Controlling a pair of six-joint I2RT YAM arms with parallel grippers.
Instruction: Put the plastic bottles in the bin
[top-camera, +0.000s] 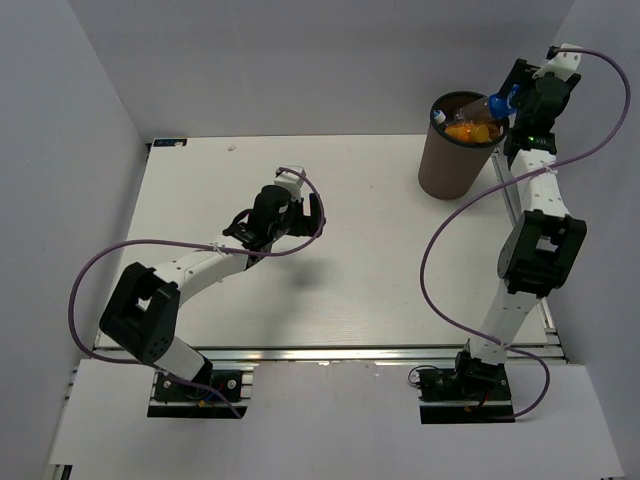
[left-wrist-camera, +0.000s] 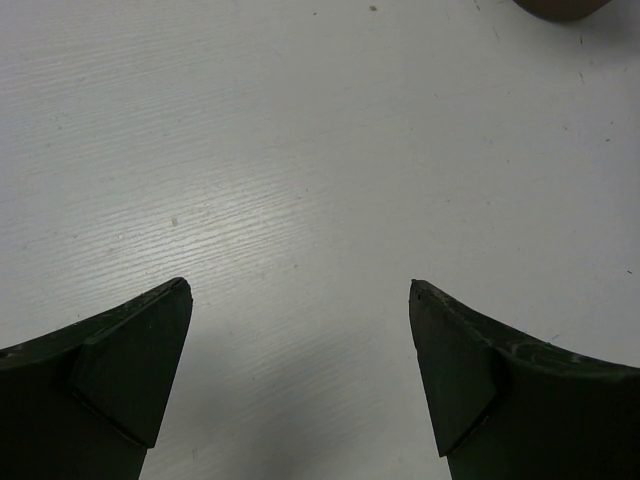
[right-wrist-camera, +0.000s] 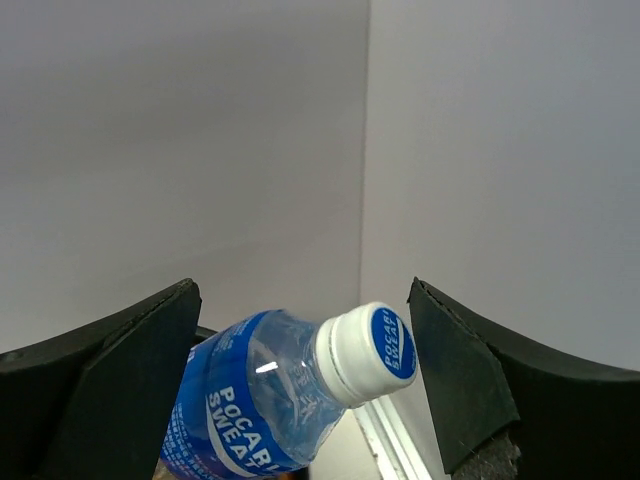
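- Right gripper (right-wrist-camera: 300, 285) hangs over the bin (top-camera: 450, 165) with its jaws spread wide. The blue-label bottle (right-wrist-camera: 260, 400) lies tilted between them, apparently unclamped, with its cap just beside 1 finger.
- From above, that bottle (top-camera: 497, 103) sits high at the bin's far rim, on top of the orange bottles (top-camera: 468, 128). It could roll off the pile and over the rim.
- Pulling the arm away carelessly might snag the cap and drag the bottle out.
- A knock against the rim could tip the bin, which stands near the table's right edge.
- Left gripper (left-wrist-camera: 300, 330) is spread open over the bare table (left-wrist-camera: 300, 150), holding nothing and posing little risk.
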